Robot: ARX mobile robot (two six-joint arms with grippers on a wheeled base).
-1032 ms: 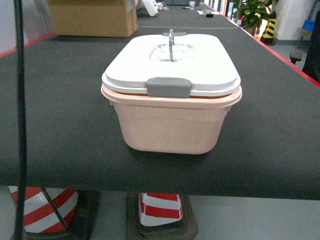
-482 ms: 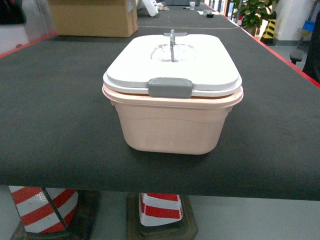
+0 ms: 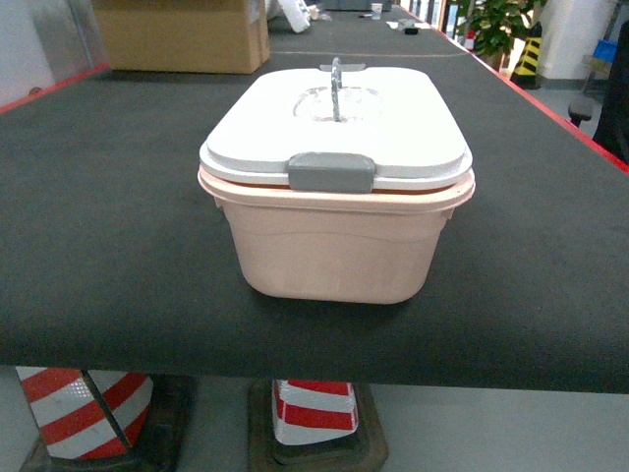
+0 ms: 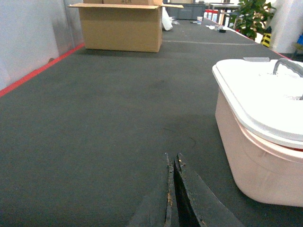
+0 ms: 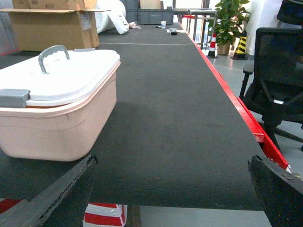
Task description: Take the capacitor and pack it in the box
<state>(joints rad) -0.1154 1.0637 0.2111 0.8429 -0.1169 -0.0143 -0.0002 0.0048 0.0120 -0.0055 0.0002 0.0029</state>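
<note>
The box [image 3: 337, 211] sits dead centre of the head view on the black tabletop [image 3: 118, 226], white lid [image 3: 337, 123] on, grey clasp [image 3: 331, 172] facing us, handle [image 3: 336, 84] standing up. At the bottom of the left wrist view, the left claw [image 4: 173, 163] has its fingers pressed together, box at the right edge. Right claw [image 5: 173, 163] is spread wide across the bottom corners of its frame, box at left. A cardboard carton [image 3: 182, 34] sits at upper left.
</note>
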